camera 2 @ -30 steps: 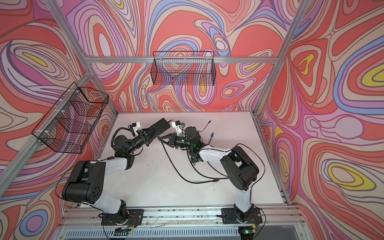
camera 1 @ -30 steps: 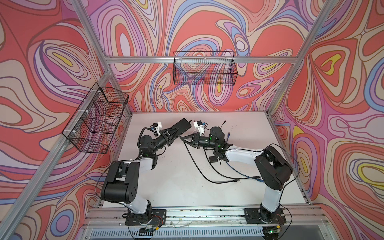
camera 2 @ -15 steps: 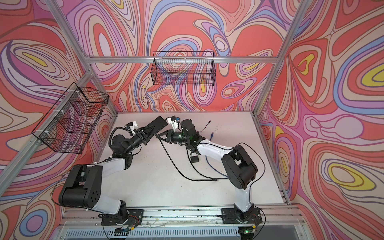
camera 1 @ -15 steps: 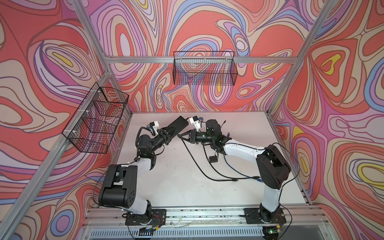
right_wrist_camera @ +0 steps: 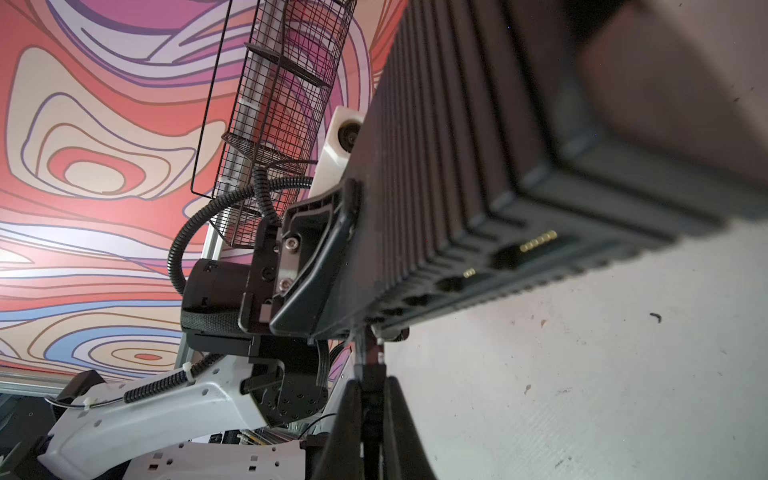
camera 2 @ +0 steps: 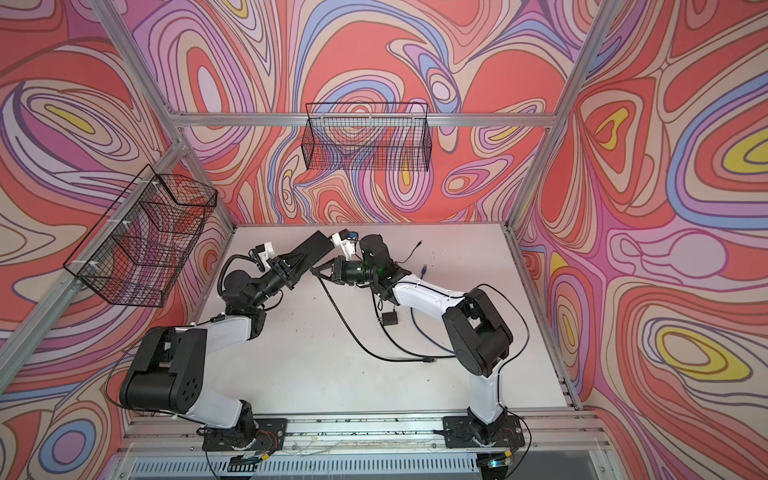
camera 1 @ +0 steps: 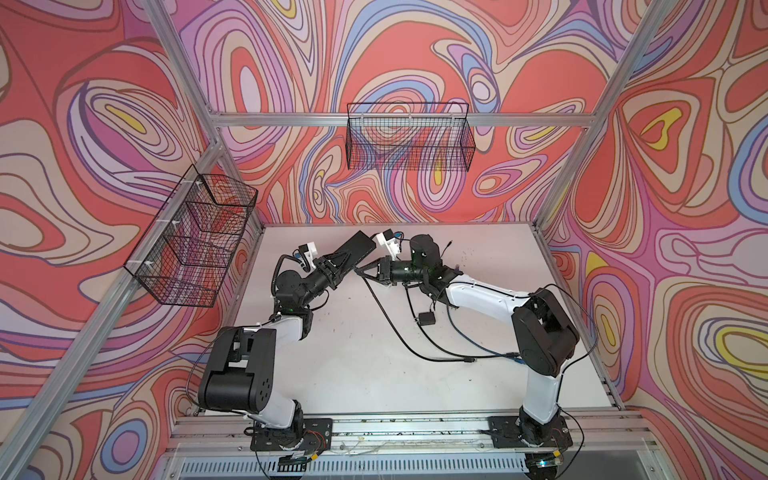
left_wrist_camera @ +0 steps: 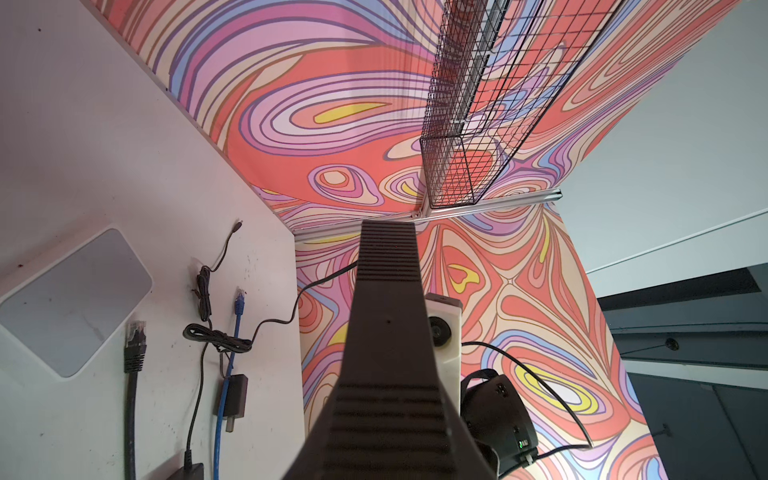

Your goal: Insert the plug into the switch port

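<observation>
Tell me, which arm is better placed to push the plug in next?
Right. The right gripper is shut on the plug, whose tip sits close to the port side of the switch. The left gripper is shut on the switch, holding it off the table, so it likely serves best steadying it.

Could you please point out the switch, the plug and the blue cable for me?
switch (camera 1: 357, 250): in a top view, middle of its black casing.
plug (right_wrist_camera: 369, 358): right wrist view, its exposed body.
blue cable (left_wrist_camera: 240, 300): left wrist view, its connector end.
</observation>
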### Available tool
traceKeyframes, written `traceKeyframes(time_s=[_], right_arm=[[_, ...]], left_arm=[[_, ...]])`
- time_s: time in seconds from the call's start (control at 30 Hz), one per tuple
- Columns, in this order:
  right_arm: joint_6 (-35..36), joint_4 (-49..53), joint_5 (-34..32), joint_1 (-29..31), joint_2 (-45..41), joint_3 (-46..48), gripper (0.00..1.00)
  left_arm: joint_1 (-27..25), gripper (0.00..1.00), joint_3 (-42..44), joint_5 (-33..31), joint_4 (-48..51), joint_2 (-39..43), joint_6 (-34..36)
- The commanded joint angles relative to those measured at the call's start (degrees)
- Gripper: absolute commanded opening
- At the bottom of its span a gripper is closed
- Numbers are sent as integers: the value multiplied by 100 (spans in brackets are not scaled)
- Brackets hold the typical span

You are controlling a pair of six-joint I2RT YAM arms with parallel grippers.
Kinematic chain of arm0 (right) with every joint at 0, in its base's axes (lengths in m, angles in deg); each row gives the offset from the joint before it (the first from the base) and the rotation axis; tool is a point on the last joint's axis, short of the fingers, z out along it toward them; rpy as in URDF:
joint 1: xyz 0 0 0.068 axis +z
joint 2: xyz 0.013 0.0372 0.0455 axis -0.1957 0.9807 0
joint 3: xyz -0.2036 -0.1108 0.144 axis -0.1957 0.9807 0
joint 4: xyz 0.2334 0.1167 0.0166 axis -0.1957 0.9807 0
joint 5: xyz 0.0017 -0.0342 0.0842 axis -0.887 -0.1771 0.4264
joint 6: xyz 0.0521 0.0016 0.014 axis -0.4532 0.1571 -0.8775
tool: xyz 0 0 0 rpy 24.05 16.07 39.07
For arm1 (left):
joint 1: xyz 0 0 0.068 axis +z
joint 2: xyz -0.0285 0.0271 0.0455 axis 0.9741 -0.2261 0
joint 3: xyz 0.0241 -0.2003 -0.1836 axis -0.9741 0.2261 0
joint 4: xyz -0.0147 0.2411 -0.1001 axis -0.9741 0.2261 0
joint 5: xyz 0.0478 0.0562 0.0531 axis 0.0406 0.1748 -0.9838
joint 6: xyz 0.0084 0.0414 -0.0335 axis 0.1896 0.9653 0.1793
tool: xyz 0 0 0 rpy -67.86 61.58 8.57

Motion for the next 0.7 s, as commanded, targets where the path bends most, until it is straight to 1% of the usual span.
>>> traceKeyframes(time_s=[0.0, 0.13, 0.33, 0.43, 0.53, 0.67], right_arm=[[429, -333, -927, 43, 197, -471, 0], [632, 22, -1073, 43, 33, -236, 0], [691, 70, -1218, 38, -395, 665, 5], [638, 87, -1241, 39, -591, 1098, 17], [681, 352, -1377, 43, -746, 1467, 24], [836, 775, -1701, 42, -1396, 2055, 29]], left_arm=[[-669, 5, 154, 1862, -534, 18, -180], [-620, 5, 20, 1718, 384, 76, 340], [-324, 4, -336, 1442, 2252, 292, 1456], [-181, 4, -596, 1323, 2939, 209, 2010], [-88, 4, -725, 1268, 2802, 1, 2003], [-69, 4, -899, 1210, 2656, -153, 1920]])
